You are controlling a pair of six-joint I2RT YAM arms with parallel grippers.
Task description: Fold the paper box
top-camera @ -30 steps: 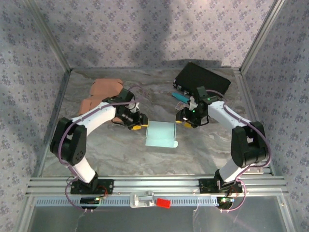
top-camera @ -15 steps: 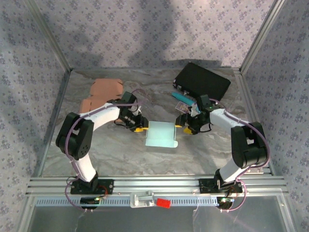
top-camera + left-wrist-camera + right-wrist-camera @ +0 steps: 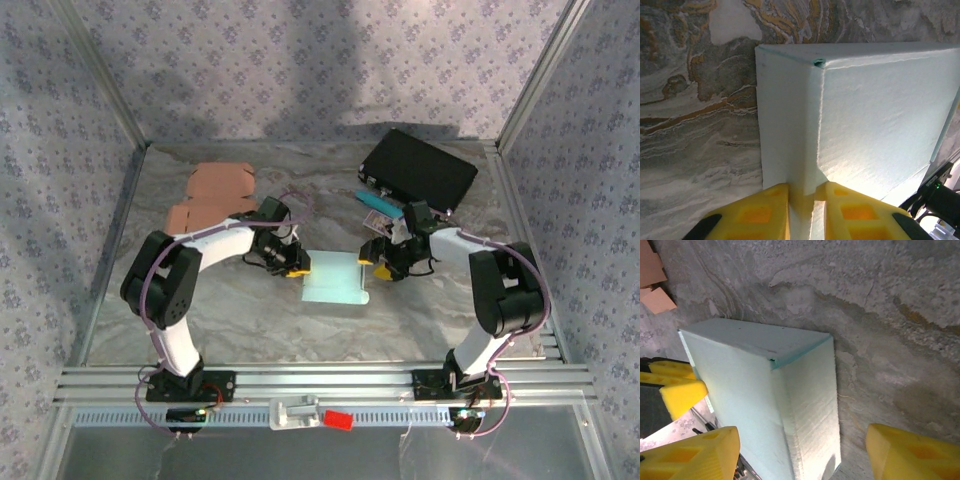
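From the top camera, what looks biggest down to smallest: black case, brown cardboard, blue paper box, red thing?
1. black case and brown cardboard: about alike, too close to rank.
2. paper box.
3. red thing, smallest by far.

The scene is being enclosed by a back wall (image 3: 300,50), a left wall (image 3: 45,200) and a right wall (image 3: 600,180), all being covered in pale lilac material with a small floral print. The corners are being framed by slanting aluminium posts (image 3: 103,80). The floor is being provided by a marbled grey-and-tan tabletop (image 3: 250,320), which is being bounded along its near side by ribbed metal rails (image 3: 320,380). Soft, broad shadows (image 3: 310,95) are being cast across the back wall.
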